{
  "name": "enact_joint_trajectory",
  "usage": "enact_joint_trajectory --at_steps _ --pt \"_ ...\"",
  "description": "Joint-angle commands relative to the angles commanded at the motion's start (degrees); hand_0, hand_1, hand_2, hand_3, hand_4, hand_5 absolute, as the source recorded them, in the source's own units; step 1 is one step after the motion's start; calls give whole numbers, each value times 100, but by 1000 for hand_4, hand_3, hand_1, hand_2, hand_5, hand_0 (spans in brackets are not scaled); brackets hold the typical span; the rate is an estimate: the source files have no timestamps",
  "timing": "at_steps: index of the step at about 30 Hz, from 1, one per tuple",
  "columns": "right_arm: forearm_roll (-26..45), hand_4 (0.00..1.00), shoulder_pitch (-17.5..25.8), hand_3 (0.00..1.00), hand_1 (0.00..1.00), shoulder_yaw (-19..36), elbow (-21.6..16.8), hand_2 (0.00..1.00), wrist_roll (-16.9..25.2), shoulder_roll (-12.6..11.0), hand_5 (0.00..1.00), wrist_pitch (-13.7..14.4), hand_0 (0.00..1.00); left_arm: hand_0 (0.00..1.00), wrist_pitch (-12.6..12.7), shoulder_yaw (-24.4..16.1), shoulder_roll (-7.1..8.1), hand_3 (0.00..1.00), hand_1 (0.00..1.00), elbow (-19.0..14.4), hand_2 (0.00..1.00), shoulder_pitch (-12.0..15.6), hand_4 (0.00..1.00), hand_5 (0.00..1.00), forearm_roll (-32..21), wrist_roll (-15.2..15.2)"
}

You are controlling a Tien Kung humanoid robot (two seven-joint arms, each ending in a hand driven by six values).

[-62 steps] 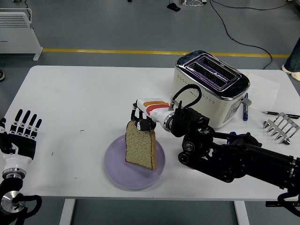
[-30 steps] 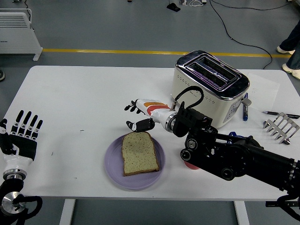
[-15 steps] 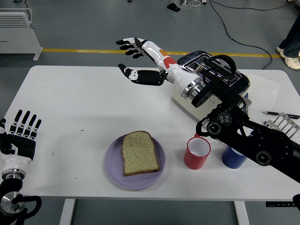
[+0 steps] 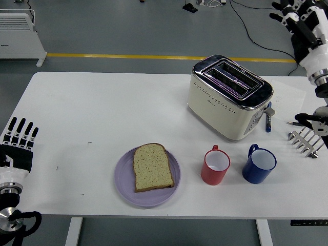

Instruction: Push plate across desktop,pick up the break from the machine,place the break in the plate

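Observation:
A slice of bread (image 4: 152, 167) lies flat on the purple plate (image 4: 125, 190) near the table's front edge. The cream and chrome toaster (image 4: 230, 96) stands at the back right with both slots empty. My right hand (image 4: 299, 14) is raised at the picture's top right corner, far from the table, fingers spread and holding nothing. My left hand (image 4: 19, 135) rests at the left edge, fingers straight and spread, also holding nothing.
A red mug (image 4: 215, 166) and a blue mug (image 4: 259, 164) stand right of the plate. A blue pen (image 4: 267, 122), a black pen (image 4: 302, 123) and a metal toast rack (image 4: 307, 139) lie at the right edge. A white heater (image 4: 20, 36) stands on the floor beyond.
My right hand let go of the bread, which dropped flat onto the plate. The arm then lifted up and swung back to the top right corner, uncovering the two mugs.

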State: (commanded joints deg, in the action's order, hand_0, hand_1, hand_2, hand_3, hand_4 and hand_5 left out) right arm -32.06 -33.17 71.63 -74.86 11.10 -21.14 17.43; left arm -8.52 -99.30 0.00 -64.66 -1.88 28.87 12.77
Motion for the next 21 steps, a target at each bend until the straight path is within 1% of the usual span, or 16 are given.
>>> enact_joint_trajectory --at_steps 1,2,3,5,7,8,13,15,18,21 --pt "206 595 124 791 757 199 103 793 26 -14 359 -34 750 804 3 -20 0 737 766 -11 755 0 555 998 3 0" --pt "346 568 192 805 782 321 153 800 36 -20 409 -48 768 803 3 -25 0 737 767 -14 755 0 555 998 3 0" --pt "560 568 376 805 782 551 278 800 71 -19 409 -97 768 803 7 -50 0 737 767 -29 755 11 555 998 6 -1" --pt "766 568 543 805 782 771 372 800 86 -18 409 -153 768 803 9 -70 0 737 767 -39 755 18 555 998 9 -2" --pt "971 568 800 805 782 1017 537 800 81 12 409 -277 768 803 14 -102 0 737 767 -63 755 26 555 998 16 -3" --pt "1038 550 905 803 781 1098 597 803 84 28 458 -312 778 803 15 -111 0 737 767 -73 755 29 556 998 18 -3" --pt "1208 550 1329 803 781 1327 860 803 60 181 458 -488 778 803 26 -140 0 737 767 -120 755 22 556 998 29 -2" --pt "1227 552 1538 799 779 1451 927 802 18 309 471 -611 778 804 32 -141 0 738 766 -143 755 19 557 998 34 -6" --pt "1159 552 1698 799 779 1572 937 802 -68 412 471 -751 778 804 37 -149 0 738 766 -157 755 15 557 998 39 -8" --pt "1014 555 1885 790 773 1711 914 792 -214 493 473 -998 776 804 40 -158 0 737 767 -171 755 12 558 998 44 -12"
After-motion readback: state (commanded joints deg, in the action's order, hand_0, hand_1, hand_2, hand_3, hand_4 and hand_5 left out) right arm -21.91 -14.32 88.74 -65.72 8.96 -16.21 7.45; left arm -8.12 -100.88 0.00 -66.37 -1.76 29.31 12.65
